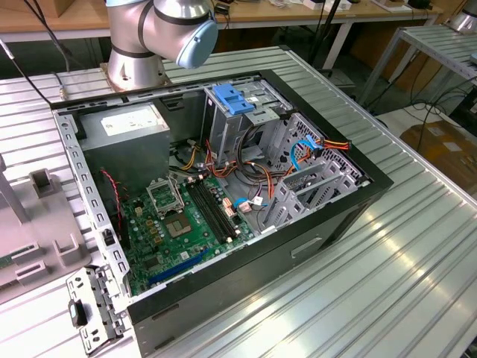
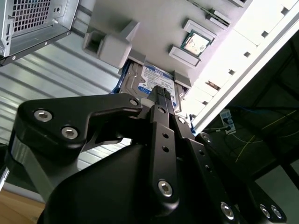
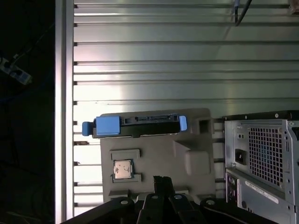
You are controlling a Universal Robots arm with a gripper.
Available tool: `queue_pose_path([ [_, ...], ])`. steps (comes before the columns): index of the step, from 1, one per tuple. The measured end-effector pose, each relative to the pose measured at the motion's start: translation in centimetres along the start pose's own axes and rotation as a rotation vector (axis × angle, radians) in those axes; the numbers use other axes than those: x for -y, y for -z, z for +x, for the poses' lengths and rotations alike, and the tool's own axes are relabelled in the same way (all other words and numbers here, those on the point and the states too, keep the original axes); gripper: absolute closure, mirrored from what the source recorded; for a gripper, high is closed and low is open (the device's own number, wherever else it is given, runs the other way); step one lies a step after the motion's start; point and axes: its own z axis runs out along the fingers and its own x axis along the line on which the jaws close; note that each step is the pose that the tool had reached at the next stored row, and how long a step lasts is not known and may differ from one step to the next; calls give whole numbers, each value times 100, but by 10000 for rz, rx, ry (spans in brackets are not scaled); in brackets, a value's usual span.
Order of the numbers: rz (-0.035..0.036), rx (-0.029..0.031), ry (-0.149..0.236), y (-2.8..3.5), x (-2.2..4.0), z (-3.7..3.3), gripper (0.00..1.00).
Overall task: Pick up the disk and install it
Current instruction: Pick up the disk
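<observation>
Approaching the pick, as the first wrist view showed it: the ribbed bench (image 3: 163, 56) carried the computer case (image 3: 261, 163) and, just beside it, a grey holder (image 3: 159, 154) in which the disk (image 3: 135, 122) sat, not yet lifted. My tool (image 2: 161, 91) pointed toward the disk without touching it, fingers pressed together and holding nothing. I judged that a clean grasp needed them spread first, squared to the blue carrier (image 3: 107, 126) and clear of the label (image 2: 156, 77).
</observation>
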Motion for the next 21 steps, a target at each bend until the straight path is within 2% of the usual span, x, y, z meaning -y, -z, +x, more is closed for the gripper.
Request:
queue_pose_path([
  [21, -25, -47, 1046, 0, 0, 0, 89],
])
